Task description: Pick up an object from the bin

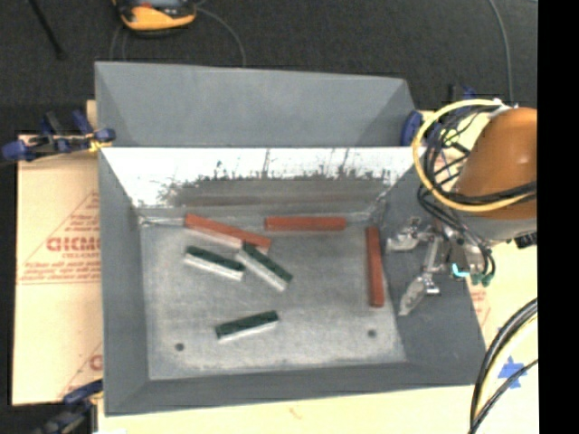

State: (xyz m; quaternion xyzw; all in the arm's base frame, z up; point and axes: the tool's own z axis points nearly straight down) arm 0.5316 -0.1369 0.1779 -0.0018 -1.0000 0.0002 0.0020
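The gripper (403, 274), fingers spread apart, hangs over the right slope of the bin (262, 116); just left of the fingers, not between them, a long red bar (374, 267) lies lengthwise along the floor's right edge

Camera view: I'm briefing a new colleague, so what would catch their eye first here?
The arm's orange wrist cover with looped cables stands out at the right edge, its gripper open over the bin's right wall beside a red bar. On the bin floor lie two more red bars along the back and three green-and-white bars nearer the middle.
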